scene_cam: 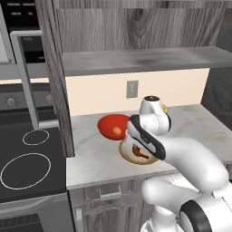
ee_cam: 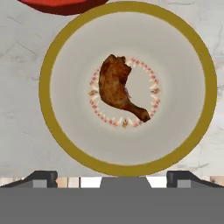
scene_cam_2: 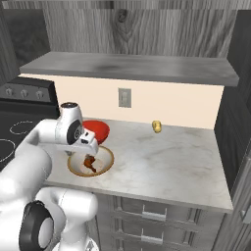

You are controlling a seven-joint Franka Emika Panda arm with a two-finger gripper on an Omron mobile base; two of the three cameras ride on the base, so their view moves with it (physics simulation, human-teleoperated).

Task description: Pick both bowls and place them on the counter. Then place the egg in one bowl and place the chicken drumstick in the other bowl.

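On the marbled counter (scene_cam_2: 162, 164) stands the beige bowl (ee_cam: 43, 87) with its brownish rim, and the reddish-brown chicken drumstick (ee_cam: 117, 87) lies in its middle. My gripper (ee_cam: 113, 178) hangs straight above this bowl, open, with nothing between its fingers and well clear of the drumstick. From the right base view the hand sits just over the beige bowl (scene_cam_2: 105, 162) and the drumstick (scene_cam_2: 88, 163). The red bowl (scene_cam: 108, 124) stands right behind it, almost touching, with the orange-tan egg (scene_cam: 117, 131) inside. My arm hides part of the beige bowl (scene_cam: 129, 156) in the left base view.
A small yellowish object (scene_cam_2: 157, 126) sits at the back of the counter near the wall. The black stovetop (scene_cam: 27, 163) lies to the left, beyond a dark wood panel (scene_cam: 59, 90). A grey wood-grain shelf (scene_cam_2: 132, 66) runs overhead. Bare counter stretches to the right.
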